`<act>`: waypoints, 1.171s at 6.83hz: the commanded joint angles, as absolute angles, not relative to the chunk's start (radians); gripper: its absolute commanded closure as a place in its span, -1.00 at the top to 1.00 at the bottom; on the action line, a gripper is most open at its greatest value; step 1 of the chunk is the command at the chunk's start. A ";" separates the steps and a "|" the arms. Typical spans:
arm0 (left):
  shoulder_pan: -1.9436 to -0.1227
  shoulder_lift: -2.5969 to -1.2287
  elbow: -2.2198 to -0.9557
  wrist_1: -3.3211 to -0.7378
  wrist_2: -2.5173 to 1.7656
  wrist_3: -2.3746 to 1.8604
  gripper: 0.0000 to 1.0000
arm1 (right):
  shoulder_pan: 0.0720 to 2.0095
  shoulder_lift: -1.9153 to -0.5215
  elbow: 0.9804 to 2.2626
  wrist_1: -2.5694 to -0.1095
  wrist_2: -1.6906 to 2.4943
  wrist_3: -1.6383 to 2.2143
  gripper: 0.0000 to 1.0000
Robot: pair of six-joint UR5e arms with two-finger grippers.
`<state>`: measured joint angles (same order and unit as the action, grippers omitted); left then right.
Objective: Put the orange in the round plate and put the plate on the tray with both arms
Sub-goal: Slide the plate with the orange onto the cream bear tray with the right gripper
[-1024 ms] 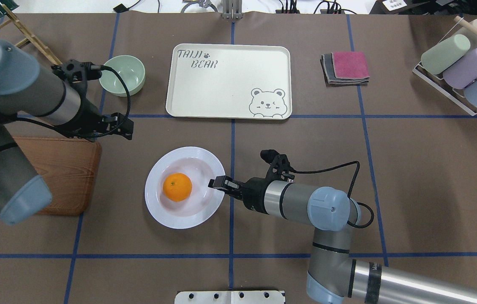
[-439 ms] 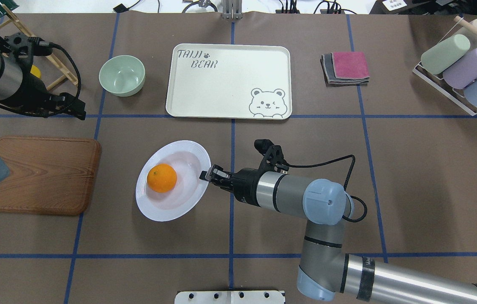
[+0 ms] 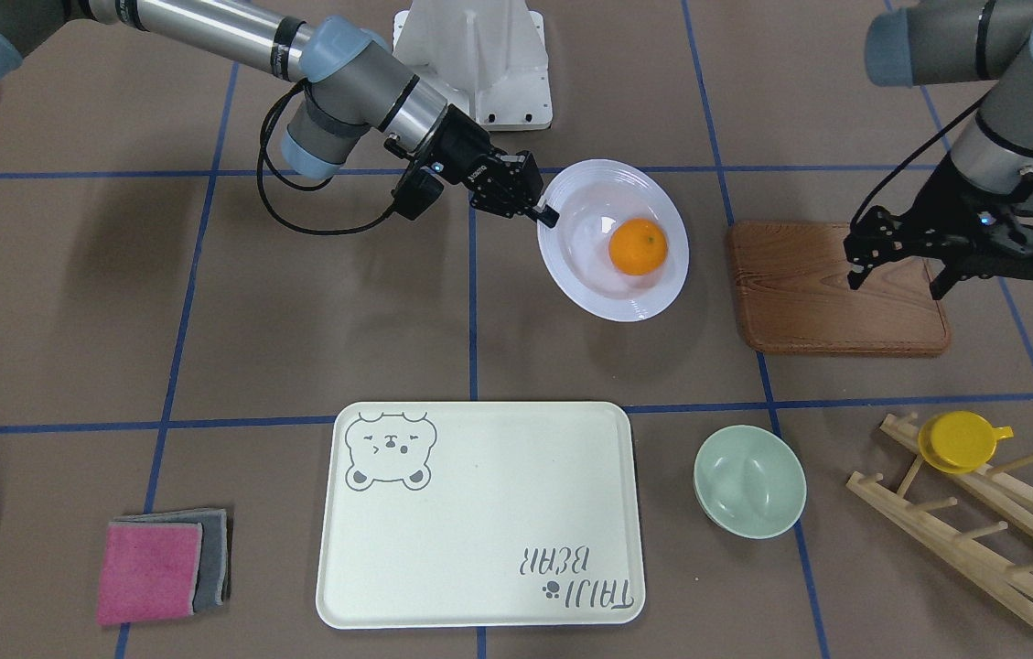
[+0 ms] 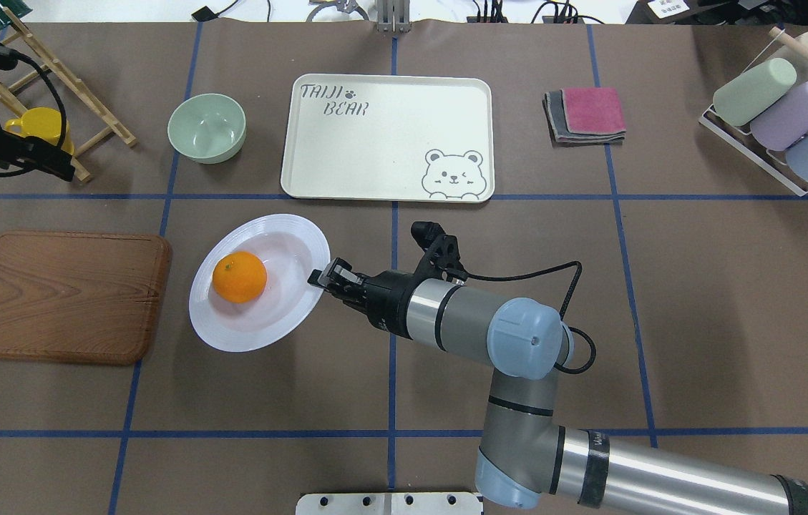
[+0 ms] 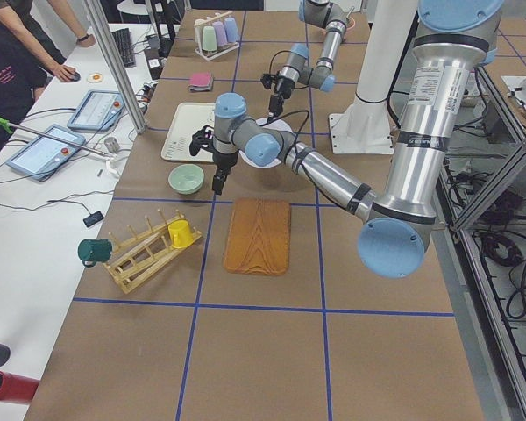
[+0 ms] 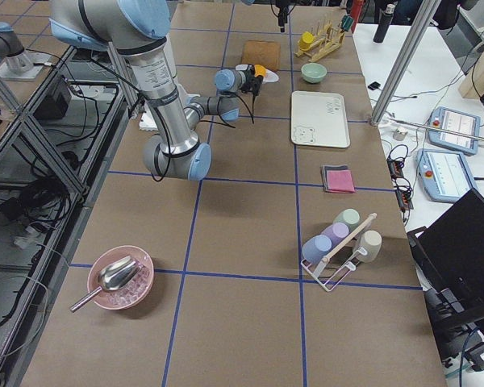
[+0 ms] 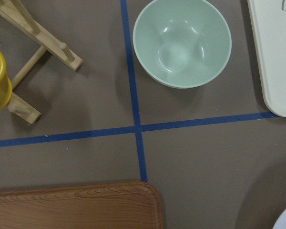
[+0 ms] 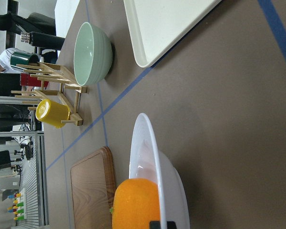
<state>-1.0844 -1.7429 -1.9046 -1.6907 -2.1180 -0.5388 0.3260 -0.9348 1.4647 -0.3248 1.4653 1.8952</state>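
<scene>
Right gripper (image 4: 323, 277) held the round plate (image 4: 282, 325) clamped by its rim, orange (image 4: 239, 277) just beyond; tray (image 4: 389, 143) lay well apart, sideways and farther forward.

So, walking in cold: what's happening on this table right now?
The right gripper pinches the rim of the round plate, which looks lifted and tilted, with the orange sitting in it. The plate is not yet on the tray. The left gripper hangs open and empty, up by the wooden board.
</scene>
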 commanded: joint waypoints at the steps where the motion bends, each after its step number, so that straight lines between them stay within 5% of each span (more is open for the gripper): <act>1: -1.126 -1.727 -1.867 -1.706 -2.120 -0.470 0.94 | 0.424 -0.928 1.442 -0.293 1.396 1.991 -1.00; 4: -1.178 -1.695 -1.832 -1.707 -2.120 -0.355 0.94 | 0.502 -0.904 1.288 -0.319 1.206 2.083 -1.00; 8: -1.178 -1.686 -1.832 -1.724 -2.120 -0.354 0.94 | 0.483 -0.876 1.246 -0.552 1.099 2.143 -1.00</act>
<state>-1.1778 -1.6882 -1.8317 -1.7209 -2.1199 -0.3546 0.4922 -0.8836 1.2602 -0.5302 1.1228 2.1365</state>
